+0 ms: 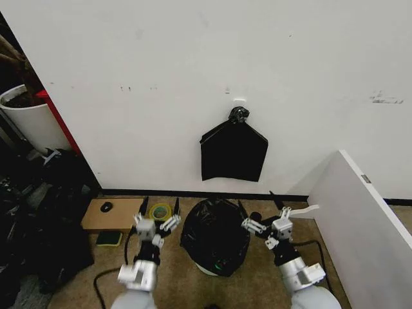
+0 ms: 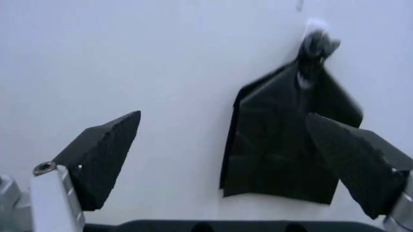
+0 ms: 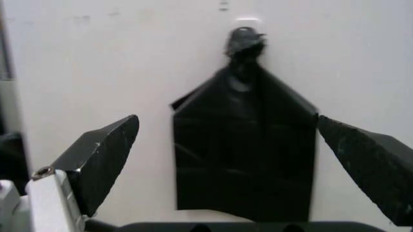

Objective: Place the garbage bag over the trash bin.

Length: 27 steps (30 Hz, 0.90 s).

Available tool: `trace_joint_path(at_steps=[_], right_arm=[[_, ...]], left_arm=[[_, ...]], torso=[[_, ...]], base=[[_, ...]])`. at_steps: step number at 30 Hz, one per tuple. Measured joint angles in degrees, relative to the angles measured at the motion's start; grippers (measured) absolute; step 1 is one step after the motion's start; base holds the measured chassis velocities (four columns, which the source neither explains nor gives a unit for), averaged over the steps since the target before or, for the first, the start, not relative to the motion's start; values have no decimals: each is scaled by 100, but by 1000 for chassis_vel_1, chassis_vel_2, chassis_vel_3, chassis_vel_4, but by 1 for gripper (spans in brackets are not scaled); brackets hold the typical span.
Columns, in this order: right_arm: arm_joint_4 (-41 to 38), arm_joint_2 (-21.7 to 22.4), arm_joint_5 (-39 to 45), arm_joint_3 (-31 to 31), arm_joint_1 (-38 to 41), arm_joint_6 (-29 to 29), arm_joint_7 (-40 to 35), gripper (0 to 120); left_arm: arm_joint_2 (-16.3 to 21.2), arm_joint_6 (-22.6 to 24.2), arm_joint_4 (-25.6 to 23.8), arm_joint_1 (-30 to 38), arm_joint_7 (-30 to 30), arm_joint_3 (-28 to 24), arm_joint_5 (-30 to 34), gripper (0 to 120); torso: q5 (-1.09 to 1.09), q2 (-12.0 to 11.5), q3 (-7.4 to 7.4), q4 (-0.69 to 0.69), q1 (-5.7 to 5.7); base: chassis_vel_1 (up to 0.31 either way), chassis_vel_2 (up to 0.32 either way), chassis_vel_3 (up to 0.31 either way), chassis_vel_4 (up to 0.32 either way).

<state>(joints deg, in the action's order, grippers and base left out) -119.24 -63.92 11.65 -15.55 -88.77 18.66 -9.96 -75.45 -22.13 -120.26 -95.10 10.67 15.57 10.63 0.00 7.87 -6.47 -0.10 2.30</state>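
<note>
I see the garbage bag (image 1: 214,235) draped upright over the trash bin (image 1: 207,269); left gripper (image 1: 159,210) and right gripper (image 1: 261,207) flank it, fingers spread.

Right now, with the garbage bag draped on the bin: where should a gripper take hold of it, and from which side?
Probably the loose crinkled skirt of the garbage bag, low on the flank, where slack folds stand off the trash bin. The left gripper and right gripper, both open, flank it, so each would best come in from its own side; the loose top also offers folds to pinch.
</note>
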Motion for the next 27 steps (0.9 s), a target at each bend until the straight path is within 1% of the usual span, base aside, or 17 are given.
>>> trace_joint_path(at_steps=[1,3,6,10,12,13,16,19,24,27], right_arm=[[-15,-54,-73,-27,-6,-30,-36,100],[14,-160,-389,-67,3,-71,-91,100],[75,-213,-613,-93,12,-133,-151,100],[134,-591,-1321,-264,-26,-688,-764,100],[179,-862,-1527,-388,-36,-760,-862,100],[179,-862,-1527,-388,-36,-760,-862,100],[185,-1137,-1616,-477,-48,-755,-838,100],[114,-1203,-1616,-508,-78,-667,-751,100],[81,-1194,-1620,-608,-154,-512,-612,100],[32,-1151,-1645,-632,-225,-538,-549,100]], left_arm=[[-42,-9,-64,-39,6,2,-21,100],[-158,33,-232,-107,279,82,-170,100],[-134,122,-312,-108,405,119,-184,100],[34,316,-460,-53,408,142,-31,100],[24,430,-503,-27,396,173,4,100],[24,430,-503,-27,396,173,4,100],[-55,507,-457,-25,392,161,16,100],[-77,503,-227,57,393,110,0,100],[-118,499,-114,172,401,45,37,100],[-104,510,-113,195,399,24,42,100]], torso=[[0,0,0,-1,0],[0,0,0,0,0],[-1,0,0,1,0],[-2,0,0,0,0],[1,0,0,-1,0],[1,0,0,-1,0],[1,0,0,1,0],[-2,0,0,1,0],[0,0,0,0,1],[0,0,0,0,1]], base=[[0,0,0,0],[0,0,0,0],[0,0,0,0],[0,0,0,0],[0,0,0,0],[0,0,0,0],[0,0,0,0],[0,0,0,0],[0,0,0,0],[0,0,0,0]])
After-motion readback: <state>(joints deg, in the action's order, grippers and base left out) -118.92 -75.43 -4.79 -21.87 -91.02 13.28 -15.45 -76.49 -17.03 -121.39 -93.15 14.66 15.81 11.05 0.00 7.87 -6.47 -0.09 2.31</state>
